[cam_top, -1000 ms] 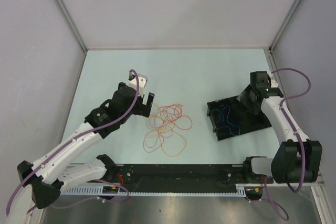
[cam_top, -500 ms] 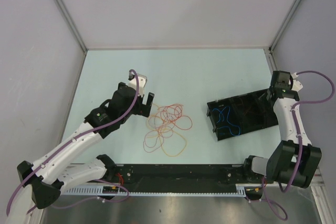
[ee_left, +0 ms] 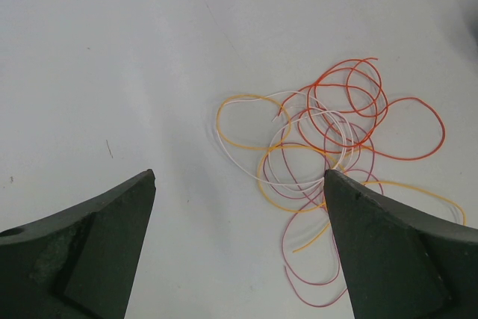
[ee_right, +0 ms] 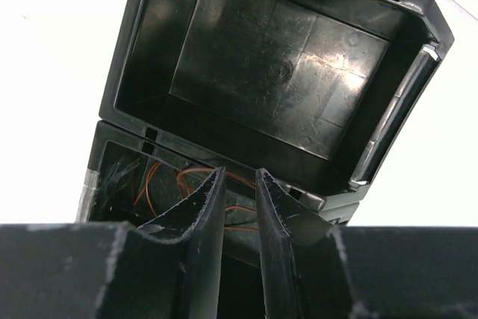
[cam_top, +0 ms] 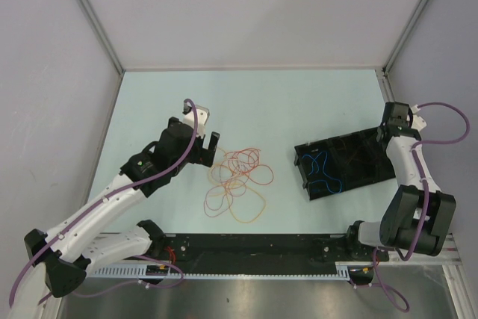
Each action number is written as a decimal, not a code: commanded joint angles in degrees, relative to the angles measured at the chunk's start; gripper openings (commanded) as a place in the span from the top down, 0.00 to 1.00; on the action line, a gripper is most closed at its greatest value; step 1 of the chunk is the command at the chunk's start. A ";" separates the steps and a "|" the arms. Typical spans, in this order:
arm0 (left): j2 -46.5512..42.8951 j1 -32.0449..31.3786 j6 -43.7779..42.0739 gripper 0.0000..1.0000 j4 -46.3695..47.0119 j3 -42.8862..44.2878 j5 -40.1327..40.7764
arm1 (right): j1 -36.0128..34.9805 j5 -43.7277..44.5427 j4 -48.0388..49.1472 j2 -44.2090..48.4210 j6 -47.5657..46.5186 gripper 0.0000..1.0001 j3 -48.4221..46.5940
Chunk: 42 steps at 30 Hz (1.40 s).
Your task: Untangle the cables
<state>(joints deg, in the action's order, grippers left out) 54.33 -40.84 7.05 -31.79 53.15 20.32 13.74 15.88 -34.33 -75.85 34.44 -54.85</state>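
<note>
Beyond the left jaws, tangled cables (ee_left: pixel 328 131)

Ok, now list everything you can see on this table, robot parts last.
table: one, pale green, under everything
loose cables: one tangle of several, orange, red, pink and white, table centre
black box: one, open, right of the tangle
blue cable: one, in the box's left end
orange cable: at least one, inside the box, count unclear
purple cables: two, one along each arm
left gripper: black, wide open, beside the tangle
right gripper: black, narrow gap, nothing held, at the box's right end
</note>
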 commanded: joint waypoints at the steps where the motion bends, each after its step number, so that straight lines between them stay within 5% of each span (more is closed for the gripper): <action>1: -1.06 0.41 -0.37 0.01 1.73 -0.23 -0.54 | 0.33 1.35 2.60 -0.96 0.10 0.74 0.62; 27: -0.89 0.50 -0.63 0.01 1.91 -0.50 -0.10 | -4.60 -5.42 2.24 5.97 -1.03 0.84 5.37; 33: 0.08 0.50 -0.55 0.00 1.82 -0.59 -0.45 | -6.26 -7.79 1.98 13.79 -4.02 0.67 3.79; 37: 2.01 0.59 -0.46 0.01 1.56 -0.50 -0.98 | -7.76 -9.98 2.33 17.49 -6.65 0.40 3.70; 42: 6.14 0.50 -0.02 0.01 0.59 0.29 -2.21 | -13.54 -12.71 2.25 19.60 -8.68 0.27 3.70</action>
<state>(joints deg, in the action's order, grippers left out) 57.78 -40.69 7.05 -31.62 52.88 19.66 4.49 6.02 -32.64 -57.91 28.75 -49.15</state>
